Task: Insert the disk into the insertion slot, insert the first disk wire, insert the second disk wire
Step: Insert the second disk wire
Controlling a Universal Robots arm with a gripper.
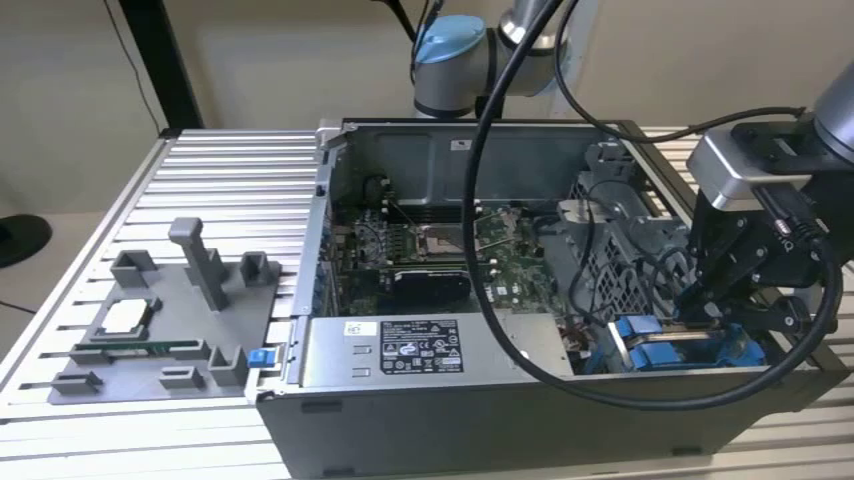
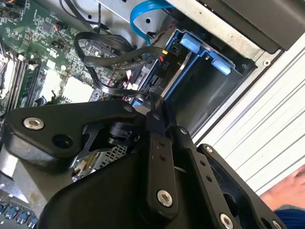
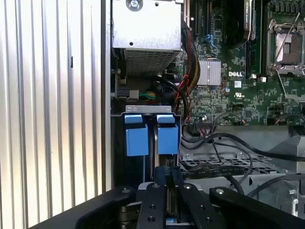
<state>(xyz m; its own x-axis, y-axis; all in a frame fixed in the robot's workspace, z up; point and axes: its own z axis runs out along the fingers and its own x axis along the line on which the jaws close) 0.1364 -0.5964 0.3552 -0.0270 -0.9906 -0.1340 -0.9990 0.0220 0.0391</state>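
Pincer (image 1: 707, 318) is down in the drive bay at the exterior view's right corner of the open PC case (image 1: 441, 420); in the second wrist view its fingertips (image 2: 151, 106) look pressed together on a small black connector at a wire end, though what exactly is pinched I can't tell for sure. The disk (image 3: 153, 138) sits right ahead of the pincer, already in its slot, blue carrier (image 3: 137, 136) tabs facing out. Judgement: disk insertion done, we're on a wire step. To do it well: keep the connector square to the disk's rear port, push straight along the slot axis, no twist, and keep the loose black cables (image 2: 109, 57) and the blue flat cable (image 2: 143, 14) next to the tips out of the path; they could snag. Count, left to right in the exterior view: one grey fixture tray (image 1: 147, 340) on the slatted counter (image 1: 227, 170), well away from the pincer; one labelled power supply box (image 1: 414, 350) beside the bay; one motherboard (image 1: 427, 250) beyond it; two blue carrier tabs in front of the pincer; one arm. Whether one wire is already seated: can't tell.
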